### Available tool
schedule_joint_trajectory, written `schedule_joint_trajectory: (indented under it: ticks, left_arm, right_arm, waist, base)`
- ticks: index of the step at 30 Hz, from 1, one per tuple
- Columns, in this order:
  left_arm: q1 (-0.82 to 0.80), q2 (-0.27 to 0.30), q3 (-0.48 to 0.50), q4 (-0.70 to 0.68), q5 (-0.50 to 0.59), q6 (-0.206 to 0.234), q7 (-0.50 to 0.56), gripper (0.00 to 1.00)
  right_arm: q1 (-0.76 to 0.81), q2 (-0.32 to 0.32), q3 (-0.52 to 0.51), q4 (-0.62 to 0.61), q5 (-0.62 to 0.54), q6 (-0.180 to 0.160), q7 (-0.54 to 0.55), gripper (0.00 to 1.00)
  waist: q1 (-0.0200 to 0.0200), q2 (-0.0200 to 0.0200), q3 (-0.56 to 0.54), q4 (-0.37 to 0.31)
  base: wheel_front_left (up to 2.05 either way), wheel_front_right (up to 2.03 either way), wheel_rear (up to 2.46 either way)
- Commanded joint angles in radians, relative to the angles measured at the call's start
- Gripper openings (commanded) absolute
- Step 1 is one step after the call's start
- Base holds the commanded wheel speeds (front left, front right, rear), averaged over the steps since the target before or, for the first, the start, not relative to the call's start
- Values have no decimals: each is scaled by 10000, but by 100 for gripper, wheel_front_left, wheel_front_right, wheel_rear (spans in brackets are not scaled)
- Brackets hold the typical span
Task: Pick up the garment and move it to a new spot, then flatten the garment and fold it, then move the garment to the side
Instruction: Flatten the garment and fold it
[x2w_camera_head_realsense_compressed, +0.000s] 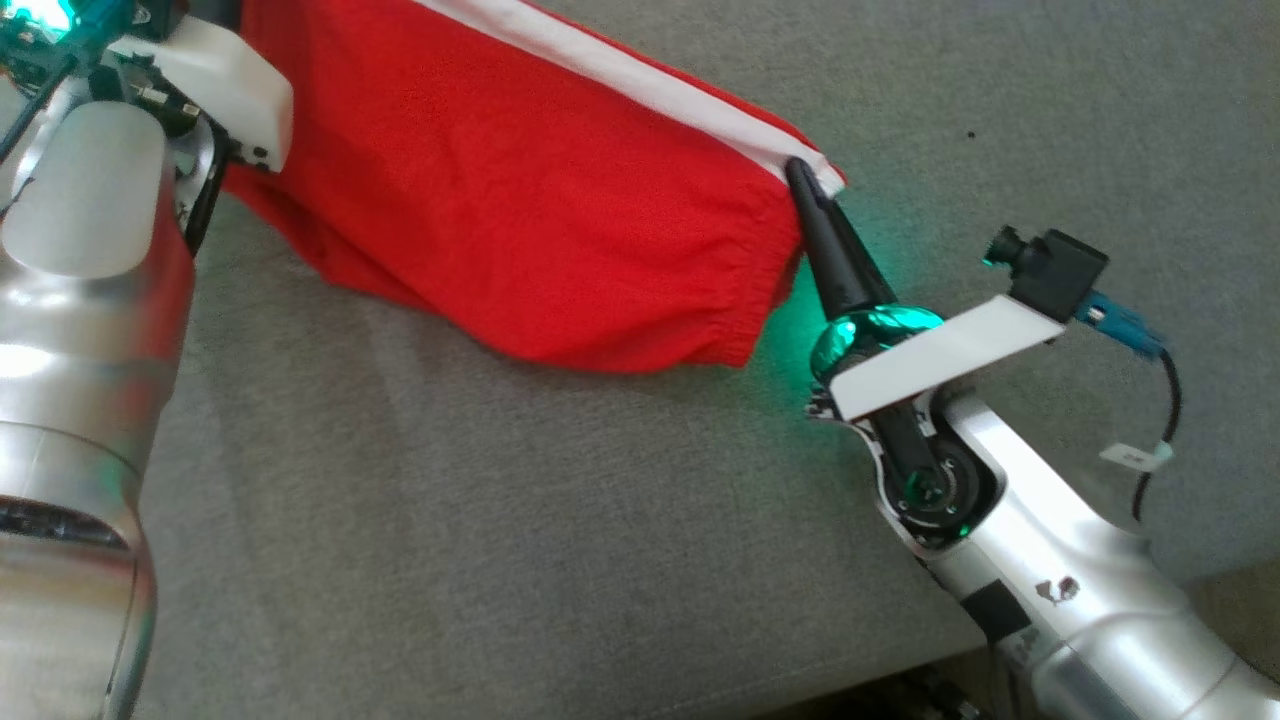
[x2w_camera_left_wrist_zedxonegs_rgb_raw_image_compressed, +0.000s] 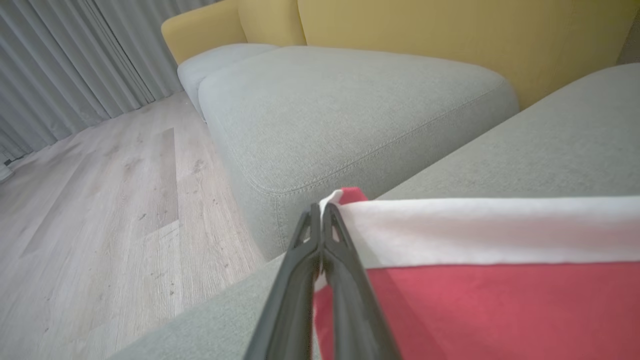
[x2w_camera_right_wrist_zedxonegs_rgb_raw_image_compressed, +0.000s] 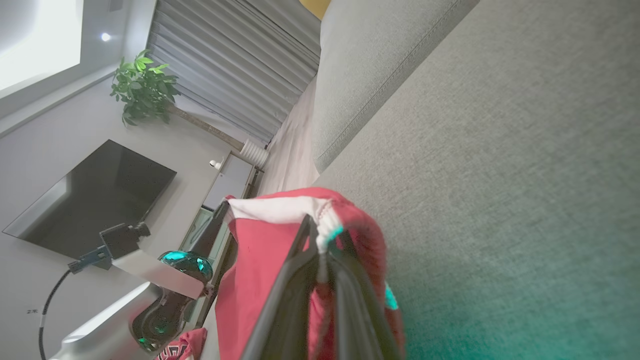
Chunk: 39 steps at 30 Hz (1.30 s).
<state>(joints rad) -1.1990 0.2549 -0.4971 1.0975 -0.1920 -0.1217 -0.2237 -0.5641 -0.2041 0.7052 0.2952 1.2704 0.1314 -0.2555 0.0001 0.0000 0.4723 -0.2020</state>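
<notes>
Item: garment (x2w_camera_head_realsense_compressed: 520, 200), red with a white band along its upper edge and a gathered hem. It is held stretched between two grippers over a grey sofa seat (x2w_camera_head_realsense_compressed: 500, 560); whether the hem touches the seat cannot be told.

Left gripper (x2w_camera_left_wrist_zedxonegs_rgb_raw_image_compressed: 320, 209): fingers pressed together, one corner of the white band pinched at the tips.

Right gripper (x2w_camera_head_realsense_compressed: 797, 170): fingers pressed together, the opposite corner pinched, cloth bunched around them.

Surface: woven grey upholstery, lit green near the right wrist.

Room: a second grey cushion (x2w_camera_left_wrist_zedxonegs_rgb_raw_image_compressed: 350, 110) is set just beyond the seat, with yellow backrests (x2w_camera_left_wrist_zedxonegs_rgb_raw_image_compressed: 450, 30) behind. Pale wood flooring (x2w_camera_left_wrist_zedxonegs_rgb_raw_image_compressed: 100, 200) is bordered by grey curtains (x2w_camera_left_wrist_zedxonegs_rgb_raw_image_compressed: 60, 60). A dark television (x2w_camera_right_wrist_zedxonegs_rgb_raw_image_compressed: 95, 195), a potted plant (x2w_camera_right_wrist_zedxonegs_rgb_raw_image_compressed: 142, 90) and a low cabinet (x2w_camera_right_wrist_zedxonegs_rgb_raw_image_compressed: 230, 182) are placed along the wall.
</notes>
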Motion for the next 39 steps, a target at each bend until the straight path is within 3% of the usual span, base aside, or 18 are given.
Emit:
schedule_joint_trajectory:
  ticks: [1, 7, 8, 9, 10, 11, 20, 27, 32, 39]
  left_arm:
    - [-420, 440, 72, -114, 55, 139, -11, 0]
    - [-708, 387, -41, 778, 51, 247, -80, 0]
    - [-698, 365, -44, 895, 25, 247, -86, 0]
    - [-678, 337, -19, 995, -26, 263, -101, 32]
    - [-638, 305, -19, 1063, -54, 269, -129, 70]
    - [-592, 282, -12, 1123, -85, 287, -157, 100]
    - [402, -40, 375, 1047, -677, 412, -368, 100]
    - [1919, -67, 1120, -555, -1177, 627, -378, 100]
    - [2945, -122, 1759, -1333, -1475, 640, -379, 100]
    - [3432, -396, 2238, -1503, -1671, 364, -380, 100]
  right_arm:
    - [-74, 166, 105, -257, -3, -7, -63, 0]
    - [-289, 489, 531, -219, 40, -7, -63, 0]
    - [-312, 490, 581, -203, 60, -7, -63, 18]
    - [-317, 488, 617, -179, 114, -7, -63, 85]
    - [-317, 448, 656, -145, 144, -7, -63, 100]
    - [-320, 387, 718, -101, 143, -7, -63, 100]
    - [250, -118, 517, 470, -112, -7, -63, 100]
    - [939, -422, -232, 813, -692, -7, -63, 100]
    - [1309, -362, -1801, 1213, -2368, -7, -63, 100]
    - [1644, 250, -4372, 1252, -6208, -7, -63, 100]
  waist:
    - [-1, 0, 149, -161]
    - [-1, 0, 397, -363]
    - [-1, 0, 401, -357]
    - [-1, 0, 392, -341]
    - [-1, 0, 364, -311]
    - [-1, 0, 324, -282]
    - [-1, 0, -427, 161]
    - [-1, 0, -1013, 439]
    - [-1, 0, -1296, 512]
    - [-1, 0, -1314, 553]
  base:
    - [0, 0, 0]
    - [0, 0, 0]
    - [0, 0, 0]
    - [0, 0, 0]
    - [0, 0, 0]
    - [0, 0, 0]
    - [0, 0, 0]
    - [0, 0, 0]
    - [0, 0, 0]
    - [0, 0, 0]
